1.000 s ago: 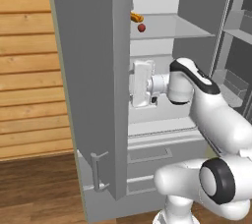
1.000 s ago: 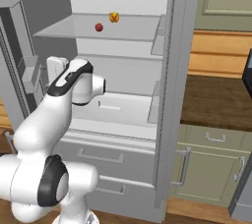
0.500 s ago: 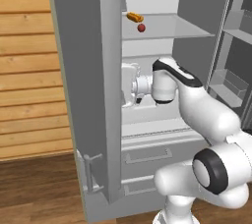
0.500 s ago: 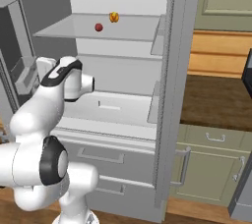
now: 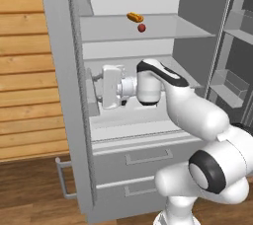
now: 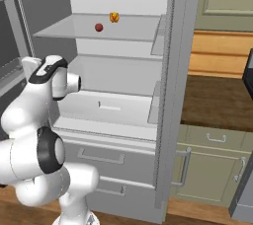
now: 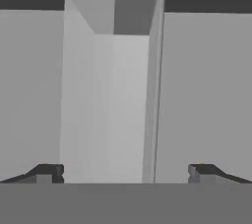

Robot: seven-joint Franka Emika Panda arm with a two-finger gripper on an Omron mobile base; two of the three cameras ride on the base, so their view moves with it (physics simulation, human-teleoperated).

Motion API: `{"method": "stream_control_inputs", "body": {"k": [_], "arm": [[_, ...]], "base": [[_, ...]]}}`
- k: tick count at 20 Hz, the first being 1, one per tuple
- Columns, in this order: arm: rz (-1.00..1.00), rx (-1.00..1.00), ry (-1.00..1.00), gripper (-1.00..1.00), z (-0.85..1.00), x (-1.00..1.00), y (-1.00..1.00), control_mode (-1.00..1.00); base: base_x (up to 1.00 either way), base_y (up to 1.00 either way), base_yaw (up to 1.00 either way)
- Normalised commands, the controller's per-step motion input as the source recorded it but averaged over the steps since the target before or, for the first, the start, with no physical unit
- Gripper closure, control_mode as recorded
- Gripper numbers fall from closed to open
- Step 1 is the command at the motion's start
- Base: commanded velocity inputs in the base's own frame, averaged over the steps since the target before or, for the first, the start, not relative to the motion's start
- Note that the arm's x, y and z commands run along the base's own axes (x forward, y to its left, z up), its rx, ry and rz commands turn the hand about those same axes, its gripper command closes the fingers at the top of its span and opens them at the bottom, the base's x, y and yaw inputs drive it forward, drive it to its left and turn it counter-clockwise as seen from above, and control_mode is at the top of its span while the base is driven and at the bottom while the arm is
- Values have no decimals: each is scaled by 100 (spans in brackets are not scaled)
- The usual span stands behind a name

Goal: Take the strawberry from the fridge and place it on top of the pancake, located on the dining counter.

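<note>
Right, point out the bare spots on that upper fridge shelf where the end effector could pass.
The glass shelf is bare left of the strawberry and along its front edge. Its right end, past the hotdog-like food, is bare too. It is crowded only at the middle-back, where those two sit close together. The open end effector is lower, by the left door.

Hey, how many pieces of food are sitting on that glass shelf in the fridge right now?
2. A small dark red strawberry near the shelf's front edge, and an orange-yellow hotdog-like food just behind it, further back. Other shelves may hide more.
</note>
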Motion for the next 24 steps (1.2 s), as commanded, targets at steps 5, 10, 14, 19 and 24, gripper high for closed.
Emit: {"method": "stream_control_inputs", "body": {"k": [5, 10, 14, 19, 24], "arm": [[0, 0, -3, -100, 0, -7, 1, -100], [-3, -4, 3, -100, 0, -6, -47, -100], [-6, -22, 0, -100, 0, -5, -86, -100], [-3, -54, 0, -100, -5, -5, -83, -100], [0, -75, 0, -100, -11, -8, -94, -100]], "base": [[0, 0, 0], [0, 0, 0], [0, 0, 0], [0, 0, 0], [0, 0, 0]]}}
